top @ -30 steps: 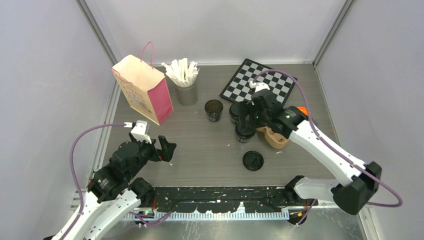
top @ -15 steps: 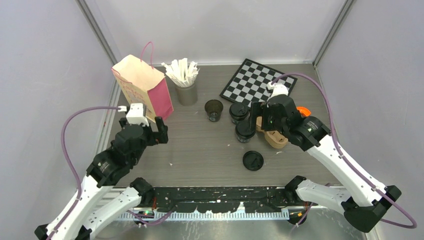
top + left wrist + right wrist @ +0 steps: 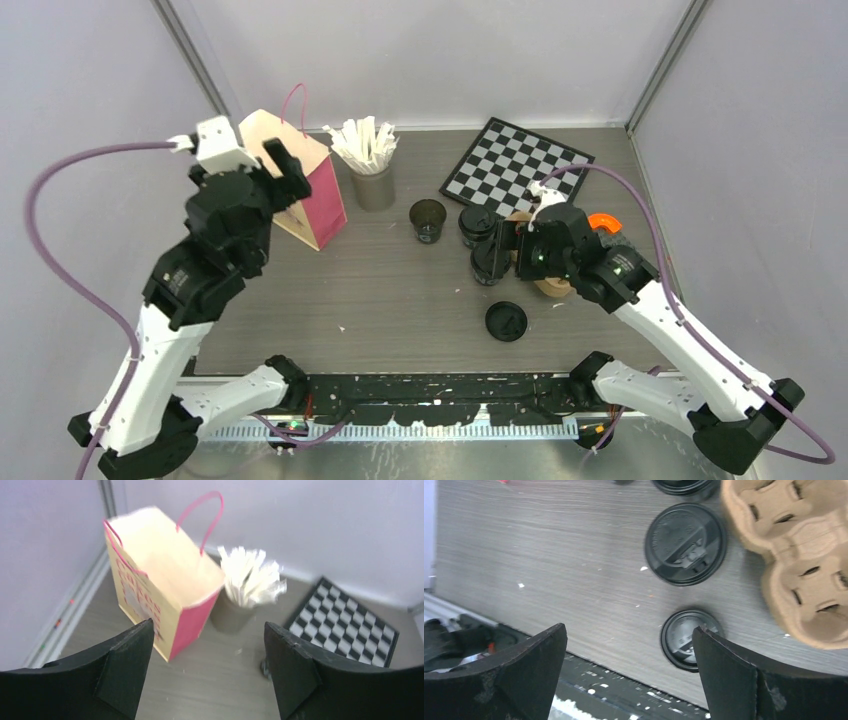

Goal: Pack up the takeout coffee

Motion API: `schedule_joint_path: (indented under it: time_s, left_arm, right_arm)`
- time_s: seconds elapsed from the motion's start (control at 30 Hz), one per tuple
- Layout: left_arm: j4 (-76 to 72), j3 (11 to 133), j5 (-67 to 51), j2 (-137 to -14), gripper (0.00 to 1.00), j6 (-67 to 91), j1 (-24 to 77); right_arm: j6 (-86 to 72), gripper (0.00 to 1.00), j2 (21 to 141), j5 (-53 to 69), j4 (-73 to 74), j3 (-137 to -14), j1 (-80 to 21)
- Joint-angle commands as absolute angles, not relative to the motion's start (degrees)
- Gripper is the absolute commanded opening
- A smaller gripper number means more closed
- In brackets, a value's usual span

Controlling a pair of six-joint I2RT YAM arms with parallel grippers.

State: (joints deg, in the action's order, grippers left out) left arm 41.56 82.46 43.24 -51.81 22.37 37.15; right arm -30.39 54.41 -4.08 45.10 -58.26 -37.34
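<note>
The left claw [image 3: 283, 178] hangs high at the far left, over the pink paper bag [image 3: 318, 205]. In the left wrist view, its fingers [image 3: 125, 670] are spread wide with nothing between them. Below them the bag's mouth is open. A grey cup [image 3: 231, 617] full of white stirrers [image 3: 250, 580] stands just to the right of the bag, and a chessboard [image 3: 345, 625] lies further right.

The black coffee cups stand in a cluster right of the middle of the tabletop [image 3: 400, 300]. An open cup [image 3: 428, 220] with no lid is the leftmost. The far lidded cup [image 3: 478, 222] is just to its right. The near lidded cup [image 3: 487, 268] sits a little nearer, partly hidden in the top view. A loose lid [image 3: 506, 321] lies flat nearer again, apart from the cups.

The right claw [image 3: 503, 243] is above the near lidded cup, with the arm reaching in from the right. The right wrist view shows its fingers [image 3: 524, 670] set wide apart and holding nothing, well above the tabletop. That view looks down on the near lidded cup [image 3: 685, 543] and the loose lid [image 3: 689, 639]. The brown cup carrier [image 3: 794, 580] lies just to the right of the cups with its holes unfilled. In the top view it is mostly covered by the right arm.
</note>
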Motion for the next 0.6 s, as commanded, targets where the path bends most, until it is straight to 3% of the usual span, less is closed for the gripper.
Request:
schedule_joint_path:
  time_s: [0.0, 0.17, 0.37, 0.57]
  left_arm:
    - [48.08, 95.12, 51.35, -55.99, 0.79, 24.82, 36.00]
    - [55.49, 104.96, 54.52, -61.73, 0.80, 24.27, 35.60]
    - [42.17, 91.79, 51.28, -59.30, 0.81, 22.57, 32.14]
    - [48.42, 96.84, 41.49, -67.19, 0.76, 30.40, 21.95]
  right_arm:
    - [-36.27, 0.99, 53.44, 4.13, 48.34, -65.62, -37.60]
    - [-38.89, 0.97, 55.75, 7.12, 59.75, -74.44, -38.04]
    - [-41.05, 0.97, 54.61, -2.34, 59.19, -75.78, -38.02]
    - [-41.90, 0.95, 61.54, -0.79, 60.05, -82.52, -38.11]
